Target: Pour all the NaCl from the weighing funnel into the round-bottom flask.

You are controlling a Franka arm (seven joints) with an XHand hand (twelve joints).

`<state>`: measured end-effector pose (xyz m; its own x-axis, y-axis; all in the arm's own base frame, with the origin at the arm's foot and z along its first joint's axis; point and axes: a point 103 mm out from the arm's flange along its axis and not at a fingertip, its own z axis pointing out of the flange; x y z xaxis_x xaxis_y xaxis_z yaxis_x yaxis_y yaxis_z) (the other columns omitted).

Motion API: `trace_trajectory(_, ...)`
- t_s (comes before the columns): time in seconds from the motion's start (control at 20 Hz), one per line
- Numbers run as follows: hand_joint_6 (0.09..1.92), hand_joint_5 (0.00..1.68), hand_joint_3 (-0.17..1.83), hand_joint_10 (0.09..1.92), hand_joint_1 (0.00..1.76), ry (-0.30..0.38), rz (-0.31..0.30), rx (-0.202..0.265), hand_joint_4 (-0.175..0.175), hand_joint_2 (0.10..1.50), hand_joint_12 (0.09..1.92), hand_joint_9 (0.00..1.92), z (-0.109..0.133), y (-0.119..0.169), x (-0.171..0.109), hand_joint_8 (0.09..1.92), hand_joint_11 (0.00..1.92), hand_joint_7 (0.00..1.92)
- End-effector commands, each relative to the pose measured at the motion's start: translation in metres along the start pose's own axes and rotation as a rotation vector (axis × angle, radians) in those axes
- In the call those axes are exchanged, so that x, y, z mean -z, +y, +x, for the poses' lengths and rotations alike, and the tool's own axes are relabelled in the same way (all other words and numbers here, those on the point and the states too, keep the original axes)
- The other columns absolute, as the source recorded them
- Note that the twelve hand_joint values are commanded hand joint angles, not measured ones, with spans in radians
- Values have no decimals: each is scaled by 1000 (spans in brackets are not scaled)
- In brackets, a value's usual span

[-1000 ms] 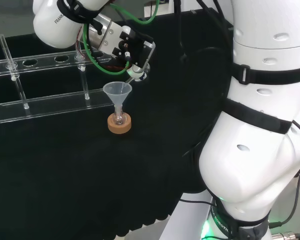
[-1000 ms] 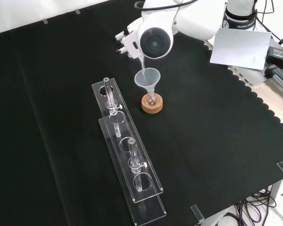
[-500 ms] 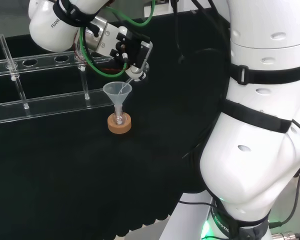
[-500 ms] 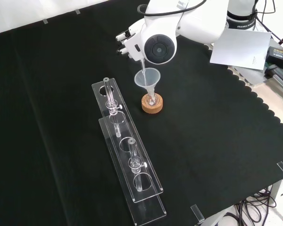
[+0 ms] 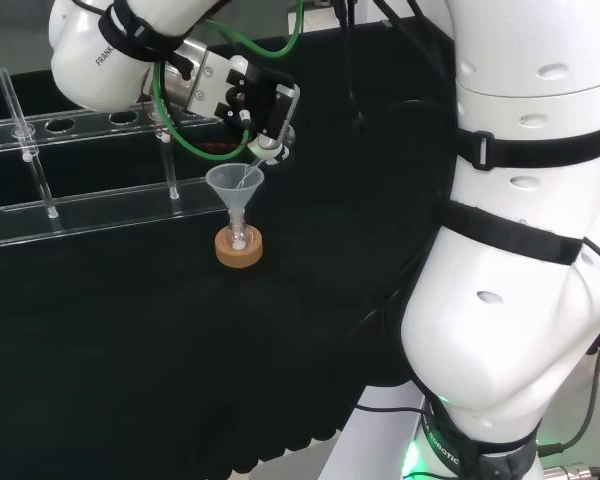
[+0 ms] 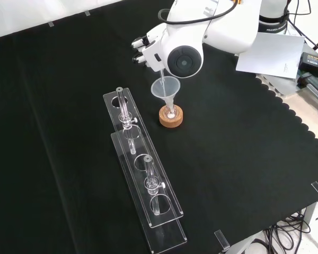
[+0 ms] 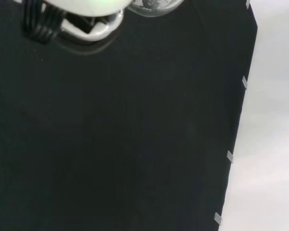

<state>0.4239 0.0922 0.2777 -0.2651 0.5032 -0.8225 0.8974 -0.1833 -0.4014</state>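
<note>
The hand (image 5: pixel 248 95) grips the weighing funnel (image 5: pixel 261 155), tilted stem-down into the plastic funnel (image 5: pixel 234 186) directly below, atop the round-bottom flask (image 5: pixel 239 240).

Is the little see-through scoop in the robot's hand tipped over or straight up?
Tipped. The hand holds the weighing funnel slanted, its stem pointing down into the wide funnel on the flask.
</note>
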Motion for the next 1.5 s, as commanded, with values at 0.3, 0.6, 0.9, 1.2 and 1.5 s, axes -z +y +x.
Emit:
trace_trajectory(0.3, 874, 1171, 705, 346, 1101, -58, 3, -4, 175, 673, 1076, 944, 3, -1, 2, 664, 737, 531)
trace_trajectory(0.6, 873, 1171, 705, 345, 1101, -94, 3, -13, 175, 673, 1076, 944, 2, -3, 6, 665, 737, 531)
trace_trajectory(0.9, 873, 1172, 705, 344, 1101, -118, 0, -17, 175, 673, 1076, 944, 2, -4, 12, 665, 737, 531)
trace_trajectory(1.2, 872, 1172, 705, 343, 1101, -158, -1, -24, 175, 672, 1076, 944, 3, -4, 16, 665, 737, 531)
trace_trajectory(1.5, 872, 1172, 705, 343, 1101, -188, -7, -28, 175, 672, 1075, 944, 4, -6, 22, 665, 737, 532)
